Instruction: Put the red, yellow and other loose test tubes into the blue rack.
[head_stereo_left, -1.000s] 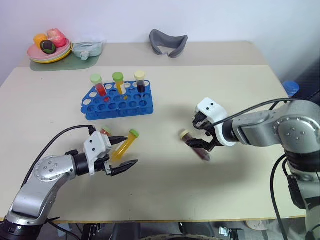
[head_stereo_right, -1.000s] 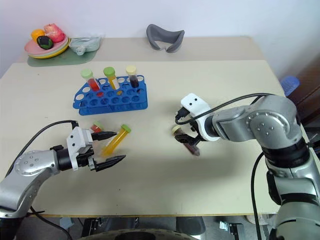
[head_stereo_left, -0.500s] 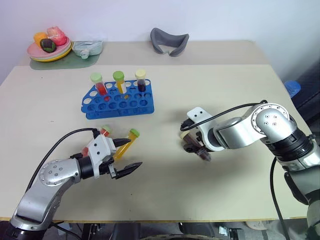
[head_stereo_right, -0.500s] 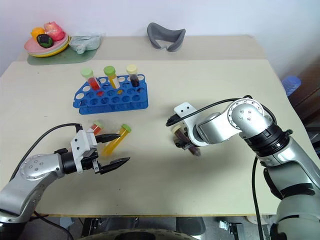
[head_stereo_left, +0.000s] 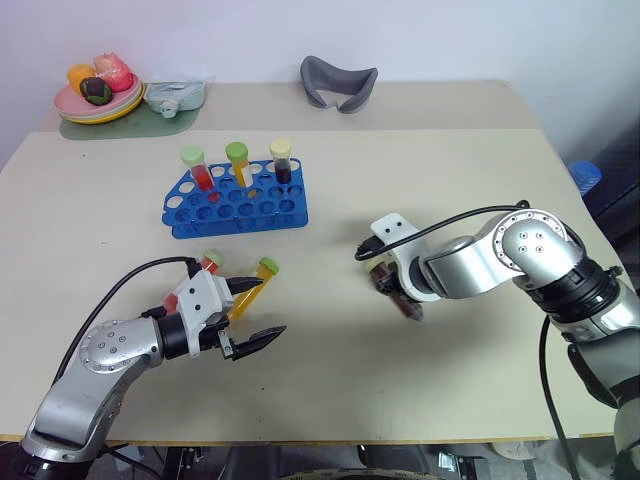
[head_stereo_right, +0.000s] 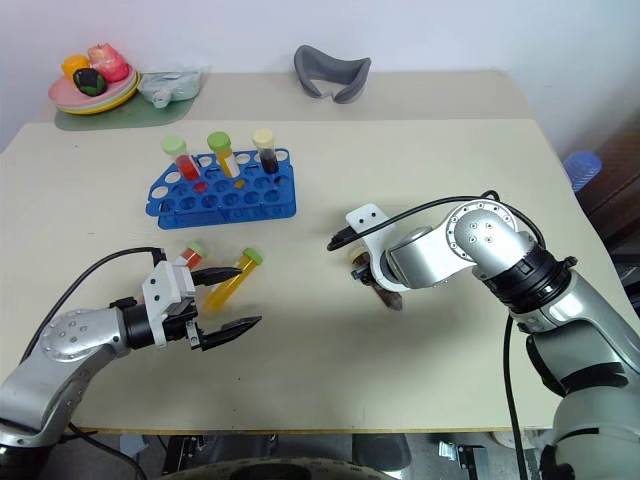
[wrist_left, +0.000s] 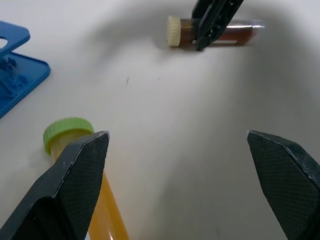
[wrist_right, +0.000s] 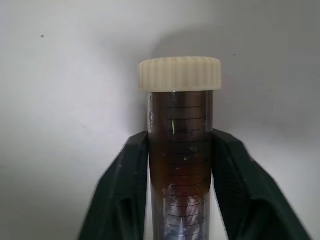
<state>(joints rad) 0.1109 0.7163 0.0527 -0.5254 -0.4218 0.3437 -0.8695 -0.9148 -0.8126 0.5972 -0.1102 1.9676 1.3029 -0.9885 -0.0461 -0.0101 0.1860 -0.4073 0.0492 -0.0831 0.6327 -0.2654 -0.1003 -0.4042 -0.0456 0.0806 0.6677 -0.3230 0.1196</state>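
Observation:
The blue rack (head_stereo_left: 235, 208) stands left of the table's centre with three capped tubes upright in its back row. A dark brown test tube (wrist_right: 180, 110) with a cream cap lies on the table at centre right, and my right gripper (wrist_right: 180, 145) is shut on it from above, its fingers (wrist_left: 215, 20) pressing both sides. My left gripper (head_stereo_left: 258, 312) hovers open near the front left. The yellow tube (head_stereo_left: 248, 292) with a green cap lies at its far finger. The red tube (head_stereo_left: 210, 262) lies just behind, mostly hidden by the hand.
A plate of toy food (head_stereo_left: 95, 100) and a pale green pouch (head_stereo_left: 175, 98) sit at the back left corner. A grey curved object (head_stereo_left: 338, 83) lies at the back centre. A blue object (head_stereo_left: 583, 176) shows beyond the table's right edge.
My right gripper has rolled, sunk a little and shut on the dark brown tube. The left arm has shifted slightly to the right; the other tubes have stayed put.

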